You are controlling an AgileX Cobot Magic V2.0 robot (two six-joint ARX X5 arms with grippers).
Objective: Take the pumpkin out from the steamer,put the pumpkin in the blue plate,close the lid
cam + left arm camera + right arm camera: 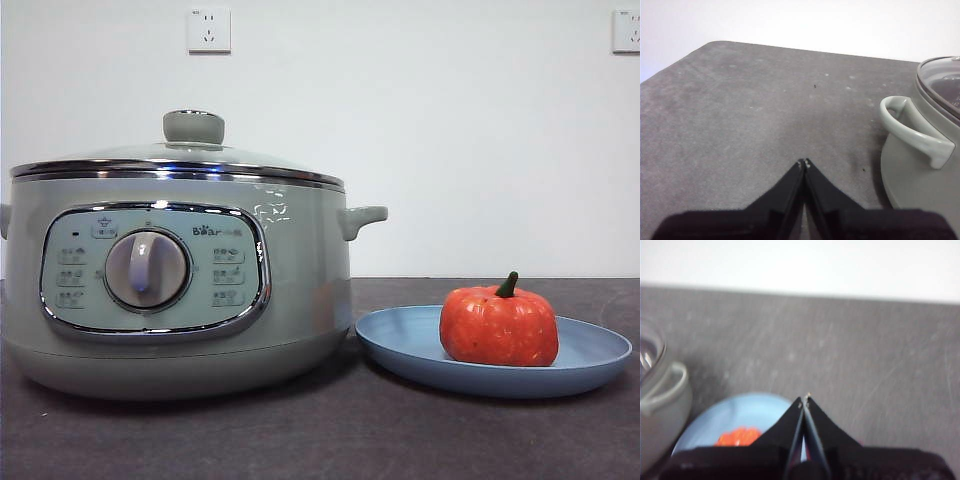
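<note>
The orange-red pumpkin (499, 325) with its green stem sits in the blue plate (400, 345) on the right of the table. The sage-green steamer (300, 290) stands on the left with the glass lid (190, 155) resting on it, knob on top. In the right wrist view the pumpkin (738, 436) lies in the blue plate (745, 410) below my right gripper (804, 399), which is shut and empty. My left gripper (804, 163) is shut and empty over bare table, beside the steamer's side handle (912, 131). Neither arm shows in the front view.
The dark grey table (330, 440) runs to a white wall with two sockets. The steamer's other side handle (362, 218) points toward the plate, and a small gap separates steamer and plate.
</note>
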